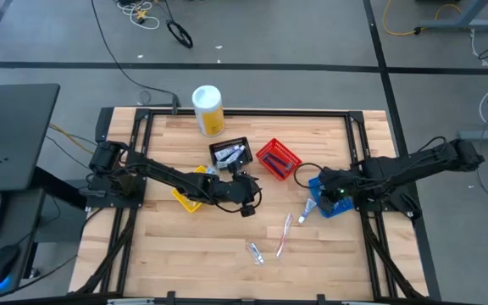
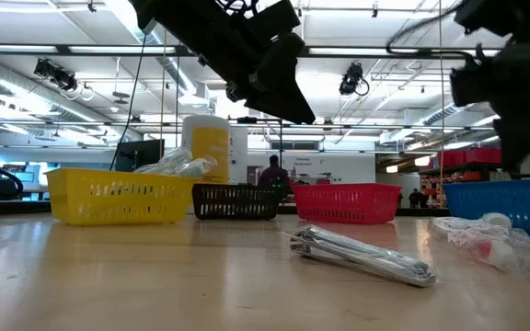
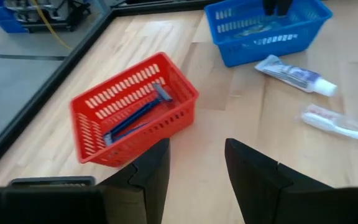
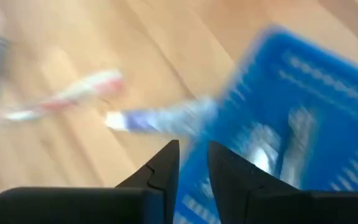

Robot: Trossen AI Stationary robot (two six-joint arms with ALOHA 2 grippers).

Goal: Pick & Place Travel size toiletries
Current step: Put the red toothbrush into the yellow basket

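My left gripper [image 3: 196,163] [image 1: 246,206] is open and empty, hovering over bare wood mid-table, near the red basket [image 3: 132,112] that holds a blue razor [image 3: 138,112]. My right gripper [image 4: 193,158] [image 1: 329,191] hangs over the blue basket [image 1: 335,202] [image 4: 303,124], its fingers a little apart with nothing between them; pale items lie inside the basket. A white tube [image 1: 310,203] [image 3: 294,73] lies flat beside the blue basket. A wrapped toothbrush [image 1: 285,232] [image 3: 340,124] and a clear packet [image 1: 255,252] [image 2: 362,254] rest on the table nearer the front.
The yellow basket [image 1: 189,196] sits under the left arm, and the black basket [image 1: 230,152] holding toiletries stands behind it. A white-and-yellow canister [image 1: 207,108] stands at the far edge. Bare wood stretches along the near side of the table.
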